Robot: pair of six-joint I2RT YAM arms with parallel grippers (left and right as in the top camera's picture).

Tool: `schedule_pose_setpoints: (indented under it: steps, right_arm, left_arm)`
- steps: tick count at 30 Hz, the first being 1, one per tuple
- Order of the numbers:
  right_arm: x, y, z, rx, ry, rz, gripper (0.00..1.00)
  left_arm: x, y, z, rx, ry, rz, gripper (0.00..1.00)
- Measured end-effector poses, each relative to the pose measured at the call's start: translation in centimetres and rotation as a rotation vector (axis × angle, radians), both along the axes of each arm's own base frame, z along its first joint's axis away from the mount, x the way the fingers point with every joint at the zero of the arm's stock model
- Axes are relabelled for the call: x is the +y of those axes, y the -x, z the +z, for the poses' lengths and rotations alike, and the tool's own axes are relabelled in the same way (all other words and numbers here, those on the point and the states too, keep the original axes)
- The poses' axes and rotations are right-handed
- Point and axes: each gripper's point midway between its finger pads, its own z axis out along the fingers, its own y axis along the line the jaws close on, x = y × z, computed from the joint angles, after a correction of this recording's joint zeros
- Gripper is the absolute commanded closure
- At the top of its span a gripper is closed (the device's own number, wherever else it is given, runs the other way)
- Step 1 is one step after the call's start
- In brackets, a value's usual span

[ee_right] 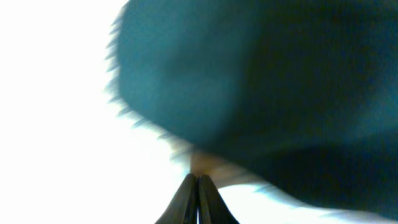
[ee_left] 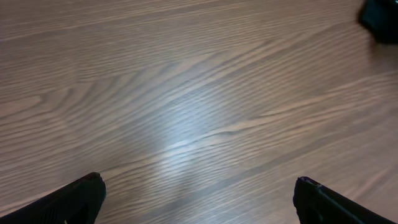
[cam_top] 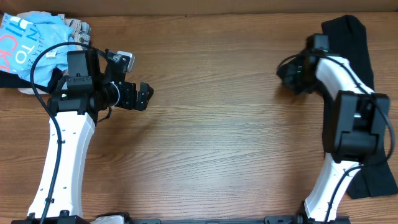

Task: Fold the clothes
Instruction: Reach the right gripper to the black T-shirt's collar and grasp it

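Observation:
The black T-shirt point(cam_top: 348, 34) lies bunched along the table's right side, partly under my right arm, with more of it at the lower right point(cam_top: 376, 180). My right gripper point(cam_top: 288, 74) sits just left of it, its fingers point(ee_right: 198, 178) pressed together with nothing visible between them. Blurred dark fabric point(ee_right: 261, 87) fills the upper right of the right wrist view. My left gripper point(cam_top: 138, 96) is open and empty over bare wood at the left, its fingertips point(ee_left: 196, 199) wide apart.
A light blue printed shirt point(cam_top: 31, 43) and a beige garment point(cam_top: 79, 28) lie heaped at the far left corner, behind my left arm. The wooden table point(cam_top: 211, 137) stretches between the two arms. A dark shape point(ee_left: 380, 18) shows at the left wrist view's top right.

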Motion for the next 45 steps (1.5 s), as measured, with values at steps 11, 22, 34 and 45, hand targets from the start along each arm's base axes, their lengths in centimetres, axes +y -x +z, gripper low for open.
schedule_pose_setpoints:
  steps: [11, 22, 34, 45]
  right_arm:
    - [24.9, 6.7, 4.2, 0.058, -0.118, 0.52, 0.96]
    - [23.6, 4.6, 4.8, 0.014, -0.019, 0.371, 0.56]
    - [2.0, -4.5, 5.4, -0.125, 0.164, -0.107, 0.19]
    - [-5.7, -4.8, 5.2, -0.134, 0.298, -0.191, 0.2]
  left_arm:
    - [6.7, -0.4, -0.8, 0.031, -0.147, 0.279, 0.0]
    - [9.0, -0.2, -0.9, 0.043, -0.17, 0.365, 0.0]
    - [8.9, -0.2, -0.9, 0.041, -0.166, 0.362, 0.0]
    - [8.9, -0.2, -0.9, 0.042, -0.162, 0.36, 0.0]
